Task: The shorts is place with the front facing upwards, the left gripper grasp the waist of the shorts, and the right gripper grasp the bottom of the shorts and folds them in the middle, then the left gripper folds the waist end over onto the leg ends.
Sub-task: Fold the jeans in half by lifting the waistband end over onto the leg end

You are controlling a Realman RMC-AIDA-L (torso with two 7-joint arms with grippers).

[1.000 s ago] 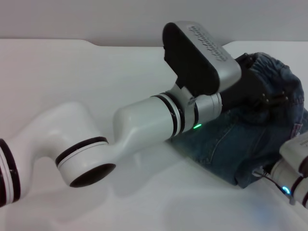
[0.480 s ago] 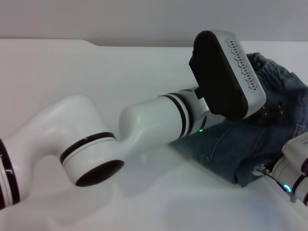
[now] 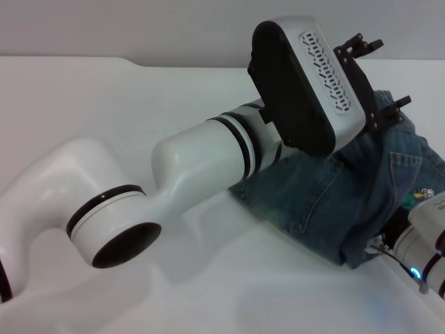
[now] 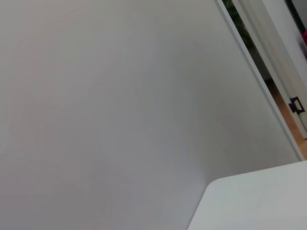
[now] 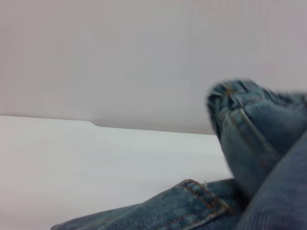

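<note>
The blue denim shorts (image 3: 327, 198) lie folded on the white table (image 3: 104, 104) at the right of the head view. A stitched pocket (image 3: 410, 167) faces up, with green print (image 3: 421, 195) at the right edge. My left gripper (image 3: 384, 75) hangs open and empty just above the far part of the shorts, behind its black-topped grey box (image 3: 306, 83). My right arm (image 3: 425, 240) rests low at the shorts' near right edge, and its claw is mostly hidden by the cloth. The right wrist view shows denim folds (image 5: 259, 143) close up. The left wrist view shows no shorts.
The left arm's white links (image 3: 195, 163) stretch across the middle of the table from the lower left. A grey wall (image 3: 139, 28) stands behind the table's far edge. The left wrist view shows that wall (image 4: 120, 96) and a table corner (image 4: 254, 201).
My left gripper was open above the bunched denim; it has lifted and tilted upward. The shorts have settled flatter, with the pocket and green print now showing. The right arm has stayed put.
</note>
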